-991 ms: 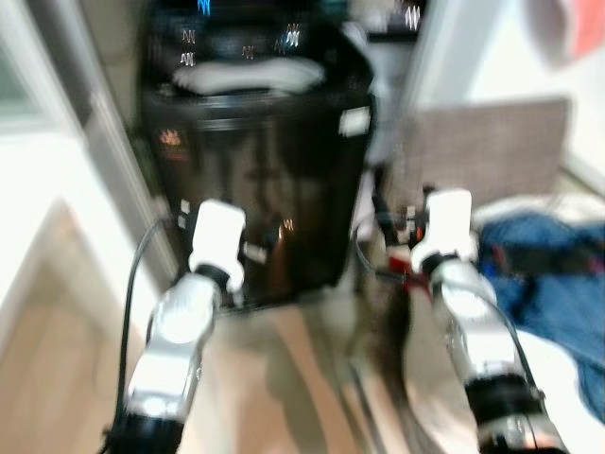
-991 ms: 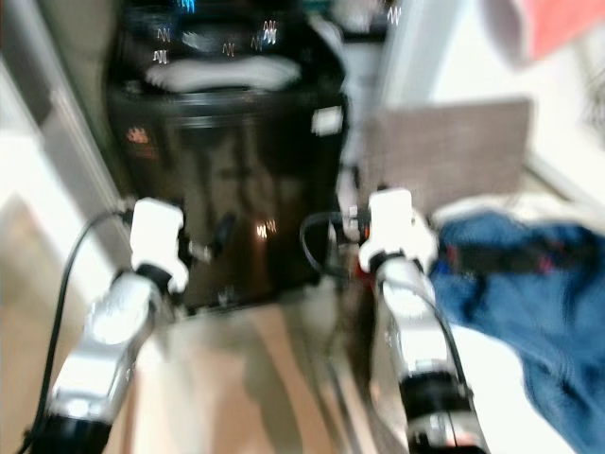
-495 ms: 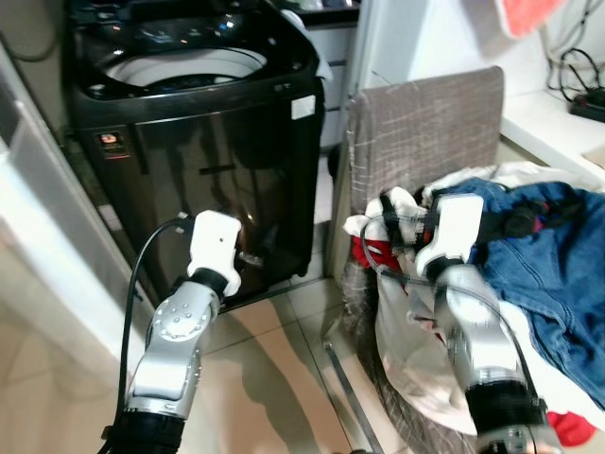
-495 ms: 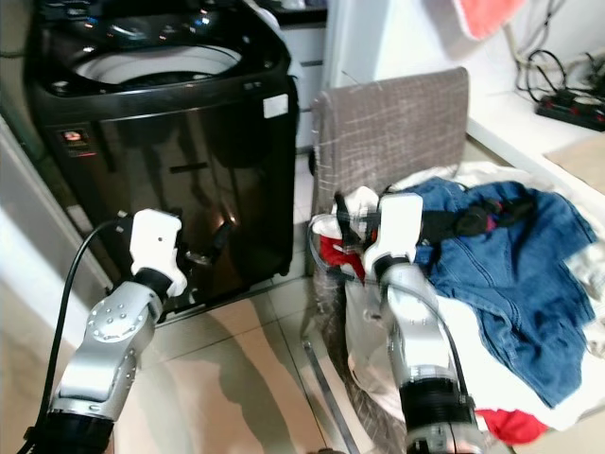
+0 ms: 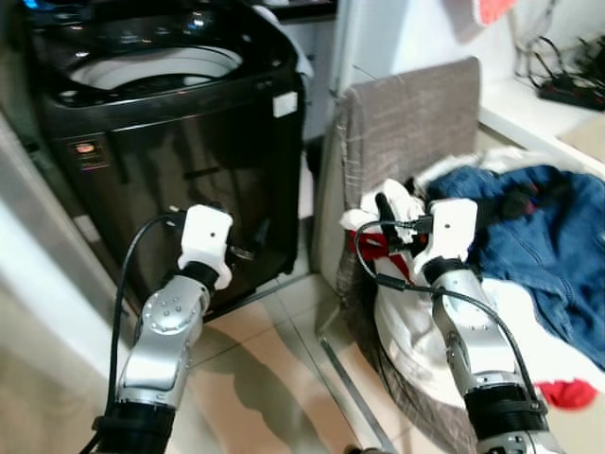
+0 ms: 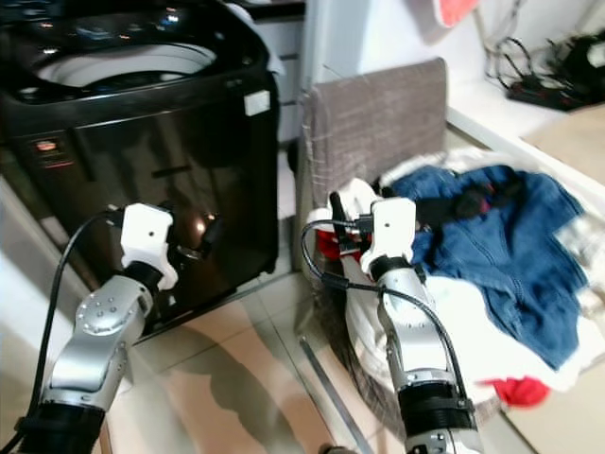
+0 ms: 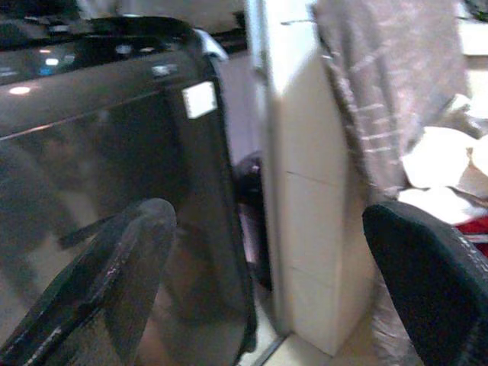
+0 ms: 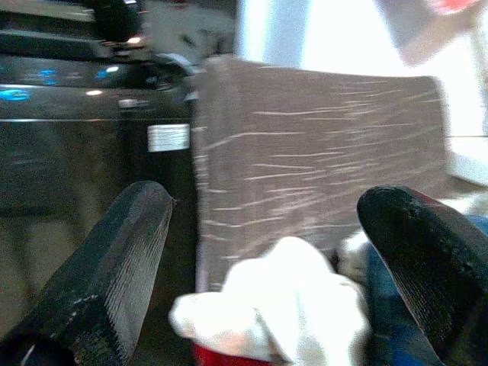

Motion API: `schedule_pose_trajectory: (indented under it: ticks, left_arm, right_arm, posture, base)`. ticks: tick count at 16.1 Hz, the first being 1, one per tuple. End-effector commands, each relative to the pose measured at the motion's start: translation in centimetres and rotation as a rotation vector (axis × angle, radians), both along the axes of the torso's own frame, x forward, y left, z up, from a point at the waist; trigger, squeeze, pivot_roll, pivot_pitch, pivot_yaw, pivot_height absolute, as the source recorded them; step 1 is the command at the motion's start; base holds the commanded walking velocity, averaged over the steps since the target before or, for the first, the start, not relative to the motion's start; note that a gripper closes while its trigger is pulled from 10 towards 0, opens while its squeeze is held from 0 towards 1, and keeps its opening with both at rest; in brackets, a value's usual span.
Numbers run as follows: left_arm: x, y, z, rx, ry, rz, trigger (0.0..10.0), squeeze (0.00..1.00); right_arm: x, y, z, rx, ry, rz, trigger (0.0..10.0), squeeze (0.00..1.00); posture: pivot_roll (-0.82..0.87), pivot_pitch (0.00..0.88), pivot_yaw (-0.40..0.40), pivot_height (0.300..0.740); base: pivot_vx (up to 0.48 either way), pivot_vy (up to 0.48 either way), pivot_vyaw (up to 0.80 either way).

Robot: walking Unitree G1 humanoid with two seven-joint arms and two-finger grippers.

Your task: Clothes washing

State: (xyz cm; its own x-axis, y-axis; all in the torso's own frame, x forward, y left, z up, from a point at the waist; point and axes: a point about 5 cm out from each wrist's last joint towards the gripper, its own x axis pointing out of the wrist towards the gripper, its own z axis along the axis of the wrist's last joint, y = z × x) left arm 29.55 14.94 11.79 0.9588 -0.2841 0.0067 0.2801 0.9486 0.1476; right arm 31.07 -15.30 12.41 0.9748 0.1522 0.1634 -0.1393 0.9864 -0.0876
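A black top-loading washing machine (image 5: 170, 123) stands ahead on my left with its lid up and the pale drum (image 5: 156, 66) showing. To its right sits a grey fabric-covered chair heaped with clothes: blue jeans (image 5: 539, 227), a white cloth (image 5: 392, 199) and a red garment (image 5: 373, 253). My left gripper (image 5: 250, 241) hangs open in front of the machine's dark front panel, with nothing between its fingers (image 7: 114, 267). My right gripper (image 5: 395, 219) is open just above the white cloth (image 8: 282, 305) at the chair's near corner, apart from it.
A white pillar (image 7: 305, 191) fills the gap between machine and chair. A white counter with cables (image 5: 558, 85) runs along the right. A red piece (image 5: 567, 392) lies low beside the chair. Tiled floor (image 5: 284, 378) stretches below my arms, and a white wall (image 5: 28, 255) borders the left.
The view was blurred and has swung and settled, bringing the chair and its clothes into sharper sight. Both grippers keep the same open pose, holding nothing.
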Motion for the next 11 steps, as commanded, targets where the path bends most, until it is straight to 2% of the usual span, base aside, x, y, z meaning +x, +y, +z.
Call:
schedule_pose_trajectory:
  ticks: [1,6,8,11]
  left_arm:
    - [0.3,-1.0,0.3,0.013,-0.021,-0.038,10.0,0.0]
    - [0.6,-1.7,0.7,0.021,-0.038,-0.078,10.0,0.0]
    - [0.7,-1.8,0.8,0.016,-0.04,-0.086,10.0,0.0]
    - [1.0,-1.7,0.5,0.001,-0.028,-0.074,10.0,0.0]
  right_arm:
    - [0.1,-1.2,0.8,-0.013,-0.037,-0.053,10.0,0.0]
    - [-0.4,-1.6,0.5,-0.017,-0.035,-0.081,10.0,0.0]
    - [-0.5,-1.7,0.9,-0.04,-0.065,-0.094,10.0,0.0]
    - [-0.7,-2.1,3.3,-0.065,-0.172,-0.135,10.0,0.0]
  posture:
    - [-0.15,0.0,0.023,0.74]
    - [-0.17,0.0,0.039,0.74]
    - [-0.18,0.0,0.044,0.74]
    - [-0.19,0.0,0.053,0.74]
  base:
    - [0.0,0.0,-0.63]
    - [0.0,0.0,-0.63]
    - [0.0,0.0,-0.63]
    - [0.0,0.0,-0.63]
